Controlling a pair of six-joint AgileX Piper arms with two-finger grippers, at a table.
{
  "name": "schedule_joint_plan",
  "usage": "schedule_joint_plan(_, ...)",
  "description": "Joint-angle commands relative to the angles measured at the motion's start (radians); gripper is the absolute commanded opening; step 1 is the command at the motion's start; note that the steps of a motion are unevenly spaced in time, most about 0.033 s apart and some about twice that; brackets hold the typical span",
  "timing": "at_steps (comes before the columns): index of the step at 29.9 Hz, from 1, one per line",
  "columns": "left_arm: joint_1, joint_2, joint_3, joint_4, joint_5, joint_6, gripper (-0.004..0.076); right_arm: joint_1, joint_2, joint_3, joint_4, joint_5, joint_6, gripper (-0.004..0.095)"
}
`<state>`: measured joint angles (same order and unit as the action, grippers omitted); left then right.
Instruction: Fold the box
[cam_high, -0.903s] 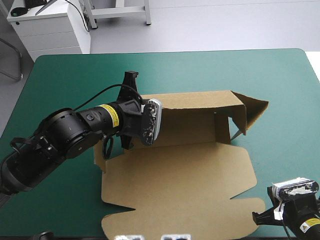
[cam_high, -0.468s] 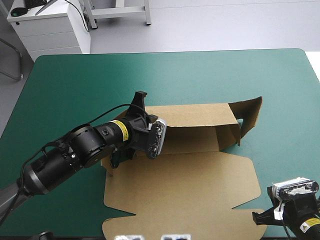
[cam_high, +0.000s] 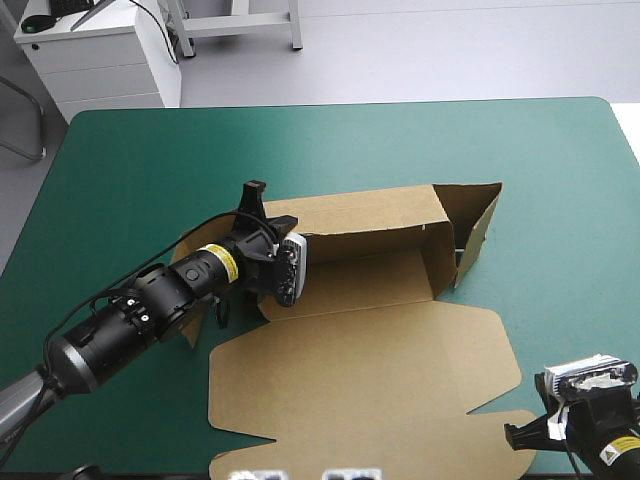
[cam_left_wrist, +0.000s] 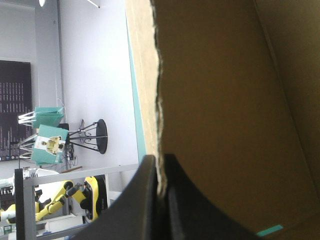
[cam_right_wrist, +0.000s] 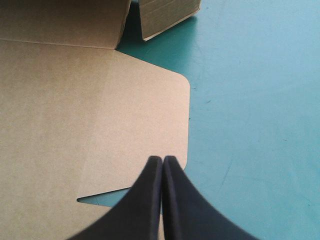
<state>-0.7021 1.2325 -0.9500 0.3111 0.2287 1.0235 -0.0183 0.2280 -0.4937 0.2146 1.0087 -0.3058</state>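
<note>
1. High view: the box (cam_high: 370, 340), a cut sheet of brown corrugated board, lay mid-table, slightly toward the right edge. Its long rear wall (cam_high: 370, 212) was raised, the right end flap (cam_high: 478, 225) stood at an angle, and the broad lid panel (cam_high: 365, 370) lay flat toward the near edge.
2. Left gripper (cam_left_wrist: 160, 167), two broad black fin-shaped fingers, was clamped on a raw board edge at the box's left end, with the sheet between the fingers.
3. Right gripper (cam_right_wrist: 162, 161), fingers pressed together on nothing, sat over the lid panel's near right corner, well apart from the walls.
4. Teal-green table cover (cam_high: 150, 160) showed to the left, right and rear of the box.
5. Judgement: the step looked like raising the left end wall. It would go best swung about its crease, slowly, so the sheet does not drag. The right gripper could pin the lid panel.
6. Hidden: the left arm covered the box's left end from above, so I could not tell which flap was gripped. The right gripper did not touch the board.
</note>
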Motion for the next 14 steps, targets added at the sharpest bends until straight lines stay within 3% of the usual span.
schedule_joint_plan(1, 0.002, -0.031, -0.005, 0.013, -0.111, -0.014, -0.0008, 0.005, 0.014, -0.033, 0.007, -0.063, -0.006, -0.0014)
schedule_joint_plan(14, 0.002, -0.031, -0.003, 0.034, -0.116, -0.014, -0.0008, 0.005, 0.017, -0.074, 0.166, -0.149, -0.006, -0.0014)
